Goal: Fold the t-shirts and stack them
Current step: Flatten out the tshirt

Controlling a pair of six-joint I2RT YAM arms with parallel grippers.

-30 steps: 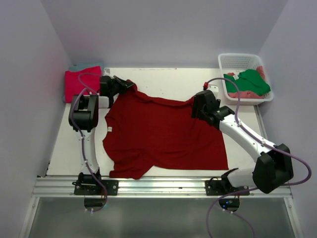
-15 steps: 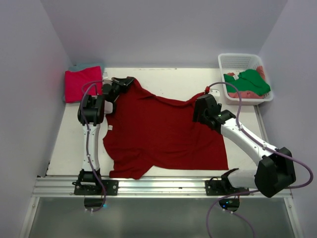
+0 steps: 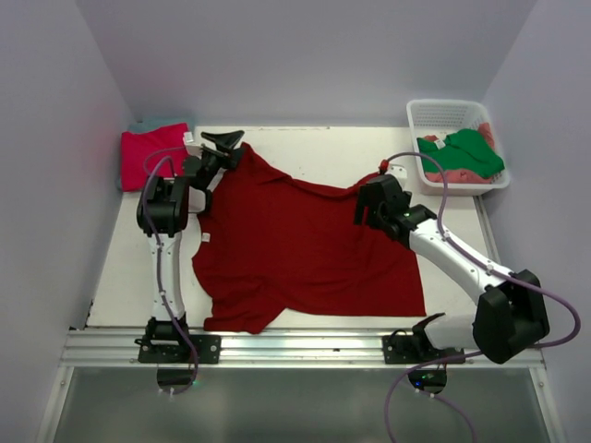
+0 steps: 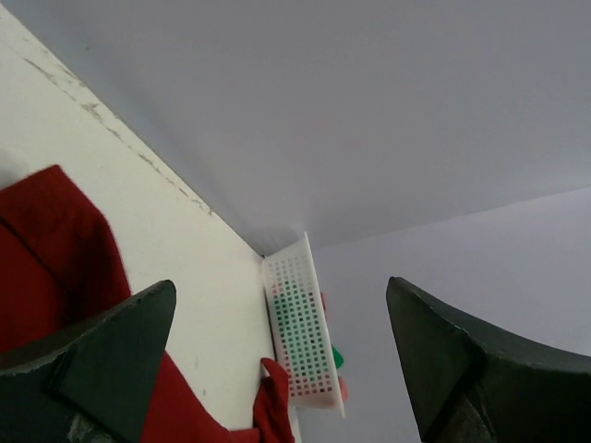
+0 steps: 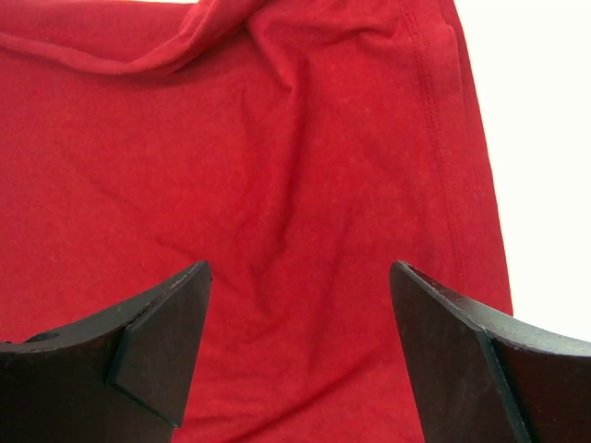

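Observation:
A dark red t-shirt (image 3: 295, 249) lies spread across the middle of the table, still creased, and its far left corner (image 4: 46, 249) shows in the left wrist view. My left gripper (image 3: 222, 143) (image 4: 282, 284) hangs wide open just beyond that far left corner and holds nothing. My right gripper (image 3: 365, 208) (image 5: 300, 268) stands open over the shirt's far right part, red cloth (image 5: 277, 138) below its fingers and nothing between them. A folded magenta-pink t-shirt (image 3: 152, 157) lies at the far left on a teal one (image 3: 162, 123). A green t-shirt (image 3: 466, 152) and a salmon-pink one (image 3: 462, 173) lie in the basket.
The white lattice basket (image 3: 443, 113) (image 4: 300, 332) stands at the table's far right corner. Plain walls close in the back and both sides. Bare white table (image 3: 314, 148) shows beyond the red shirt and along its left side.
My left gripper has gone from shut on the shirt's far left corner to wide open, letting the cloth go, and has lifted slightly. My right gripper has opened a little wider.

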